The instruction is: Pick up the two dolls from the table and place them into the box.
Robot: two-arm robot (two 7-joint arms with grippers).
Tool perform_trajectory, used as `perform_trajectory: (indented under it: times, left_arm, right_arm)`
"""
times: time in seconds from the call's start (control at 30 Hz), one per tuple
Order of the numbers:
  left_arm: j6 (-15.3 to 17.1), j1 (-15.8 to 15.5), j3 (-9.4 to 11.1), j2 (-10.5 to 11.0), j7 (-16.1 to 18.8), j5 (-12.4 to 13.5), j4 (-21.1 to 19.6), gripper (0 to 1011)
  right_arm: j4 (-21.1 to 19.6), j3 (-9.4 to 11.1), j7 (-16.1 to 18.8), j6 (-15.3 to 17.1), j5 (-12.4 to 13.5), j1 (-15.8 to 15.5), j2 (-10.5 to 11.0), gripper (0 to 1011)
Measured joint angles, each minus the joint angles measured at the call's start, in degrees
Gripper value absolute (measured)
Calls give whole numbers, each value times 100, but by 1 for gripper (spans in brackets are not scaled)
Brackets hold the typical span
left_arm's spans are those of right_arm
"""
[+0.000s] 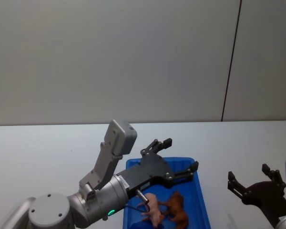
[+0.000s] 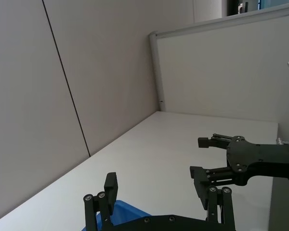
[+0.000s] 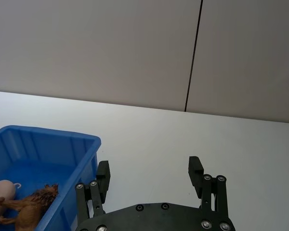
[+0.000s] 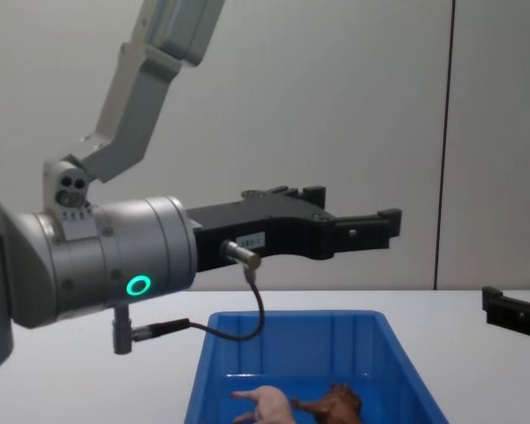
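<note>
Both dolls lie inside the blue box (image 1: 200, 200): the pink pig (image 1: 153, 209) beside the brown lion (image 1: 177, 211). The chest view shows the pig (image 4: 267, 404) and lion (image 4: 334, 405) on the floor of the box (image 4: 399, 358); the right wrist view shows the lion (image 3: 31, 206) and part of the pig (image 3: 1, 192) in the box (image 3: 82, 159). My left gripper (image 1: 182, 153) hovers open and empty above the box's far end, high over it in the chest view (image 4: 352, 212). My right gripper (image 1: 254, 179) is open and empty over the table (image 1: 47, 152), right of the box.
Plain white tabletop spreads around the box on all sides. A grey wall panel with a dark vertical seam (image 1: 231, 59) stands behind the table's far edge. A cable (image 4: 252, 309) hangs from the left wrist above the box.
</note>
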Motion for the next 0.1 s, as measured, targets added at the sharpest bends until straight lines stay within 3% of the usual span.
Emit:
perform_trajectory:
  times: [0.1]
  left_arm:
    - [-6,-36,15,-34,-53,5,42,1001]
  right_arm:
    - [0,0,0,0,0,0,0,1001]
